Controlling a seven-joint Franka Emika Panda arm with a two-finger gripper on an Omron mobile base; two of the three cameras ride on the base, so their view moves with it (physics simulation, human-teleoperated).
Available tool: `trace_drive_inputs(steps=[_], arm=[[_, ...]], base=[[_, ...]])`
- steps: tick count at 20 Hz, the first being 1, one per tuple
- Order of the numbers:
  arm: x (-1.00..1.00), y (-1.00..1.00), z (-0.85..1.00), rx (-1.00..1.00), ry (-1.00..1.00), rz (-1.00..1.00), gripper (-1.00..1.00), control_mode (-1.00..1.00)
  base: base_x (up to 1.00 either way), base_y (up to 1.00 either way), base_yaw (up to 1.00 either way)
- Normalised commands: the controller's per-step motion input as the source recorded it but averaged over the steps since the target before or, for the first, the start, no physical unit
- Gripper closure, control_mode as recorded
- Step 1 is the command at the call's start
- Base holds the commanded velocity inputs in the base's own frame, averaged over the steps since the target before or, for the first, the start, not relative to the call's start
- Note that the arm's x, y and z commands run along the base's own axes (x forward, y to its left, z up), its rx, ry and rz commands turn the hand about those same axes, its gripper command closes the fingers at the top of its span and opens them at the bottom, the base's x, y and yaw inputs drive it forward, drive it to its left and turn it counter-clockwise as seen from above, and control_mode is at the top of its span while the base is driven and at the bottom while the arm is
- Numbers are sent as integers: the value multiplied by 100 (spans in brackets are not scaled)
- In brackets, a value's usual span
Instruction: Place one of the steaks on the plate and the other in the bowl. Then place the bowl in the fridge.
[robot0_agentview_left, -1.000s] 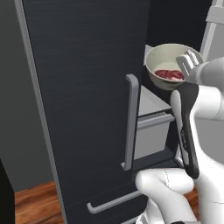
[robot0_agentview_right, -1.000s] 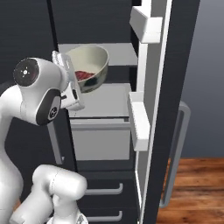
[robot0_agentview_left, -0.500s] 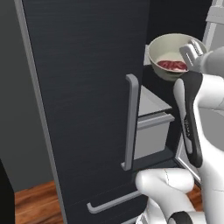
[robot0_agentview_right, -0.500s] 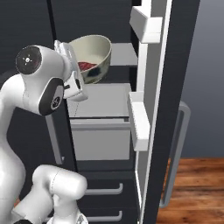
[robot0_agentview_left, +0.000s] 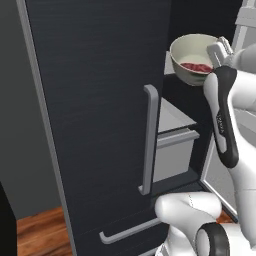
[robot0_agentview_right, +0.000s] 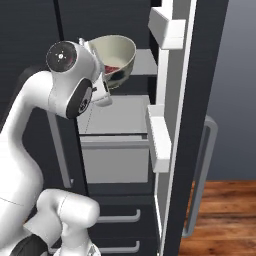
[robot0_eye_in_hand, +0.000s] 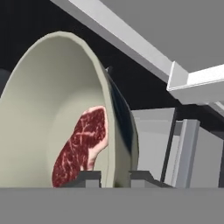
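My gripper (robot0_eye_in_hand: 114, 177) is shut on the rim of the pale cream-green bowl (robot0_eye_in_hand: 48, 109), one fingertip inside the wall and one outside. The dark red marbled steak (robot0_eye_in_hand: 81, 144) lies inside the bowl. The bowl (robot0_agentview_left: 192, 57) hangs tilted in the air at upper-shelf height, in front of the open right half of the dark fridge (robot0_agentview_left: 95, 100), with the steak (robot0_agentview_left: 196, 67) showing in it. From the right, the bowl (robot0_agentview_right: 117, 52) sits just beyond my hand, before the fridge's inner shelf (robot0_agentview_right: 117, 112). The plate is out of view.
The fridge's left door is shut, with a long silver handle (robot0_agentview_left: 148, 140). Its right door (robot0_agentview_right: 175, 100) stands open, its bins jutting inward. A pale drawer (robot0_agentview_left: 172, 155) sits below the shelf. Two drawer handles (robot0_agentview_right: 117, 217) lie low, above a wood floor (robot0_agentview_right: 225, 215).
The bowl with the steak has risen and moved closer to the fridge's upper shelf; the arm has lifted with it. The grip is unchanged.
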Motion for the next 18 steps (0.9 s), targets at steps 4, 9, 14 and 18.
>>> trace_drive_inputs(steps=[4, 9, 14, 18], arm=[[45, -2, 0, 3, 0, 13, 100, -100], [50, 0, 0, 1, 0, 11, 100, -100], [58, -1, -5, 0, 0, 10, 100, -100], [70, -1, -14, 0, 0, 7, 100, -100]], base=[[0, 0, 0], [0, 0, 0], [0, 0, 0], [0, 0, 0]])
